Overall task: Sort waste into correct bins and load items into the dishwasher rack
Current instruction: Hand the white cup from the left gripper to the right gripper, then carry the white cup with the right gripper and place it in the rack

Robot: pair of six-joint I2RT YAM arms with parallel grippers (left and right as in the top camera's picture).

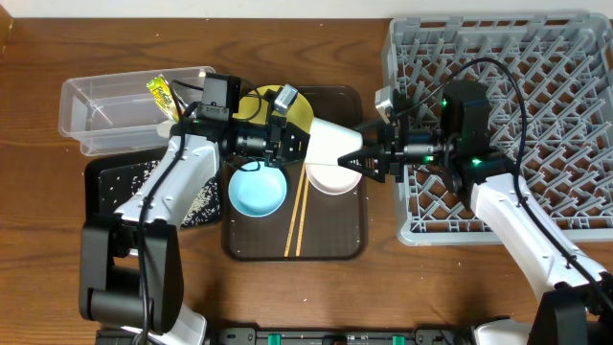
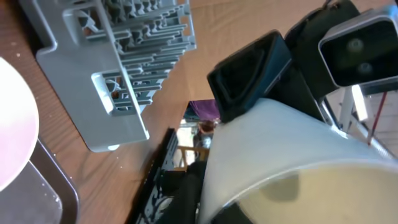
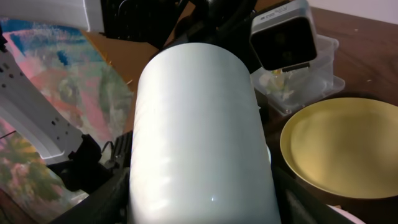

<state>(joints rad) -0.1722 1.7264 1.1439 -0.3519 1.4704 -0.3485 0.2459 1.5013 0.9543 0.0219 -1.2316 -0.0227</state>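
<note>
- Wooden chopsticks point(image 1: 295, 220): lie side by side on the near half of the dark brown serving tray point(image 1: 335, 235), running lengthwise down its middle.
- Light blue bowl point(image 1: 257, 190): stands upright on the serving tray, left of the chopsticks.
- White-pink bowl point(image 1: 333, 179): sits on the serving tray, right of the chopsticks, level with the blue bowl.
- Black tray point(image 1: 103, 182): rests on the table just left of the serving tray, with loose white rice scraps point(image 1: 199, 203) scattered in it.
- Small white cup point(image 1: 333, 142): lies on its side in the air above the far half of the serving tray, between the two grippers.
- Left gripper point(image 1: 299, 144): over the serving tray, starting to open at the cup's left end.
- Right gripper point(image 1: 356, 161): fingers spread to either side of the cup's right end. One finger point(image 2: 249, 71) lies against the cup wall, but a firm grip cannot be told.
- Pale yellow plate point(image 3: 342, 149): at the far end of the serving tray, partly under the left arm.
- Clear tub point(image 1: 96, 107): far left of the serving tray, with the green-and-orange snack wrapper point(image 1: 160, 93) inside it.
- Dishwasher rack point(image 1: 536, 86): just right of the serving tray.
</note>
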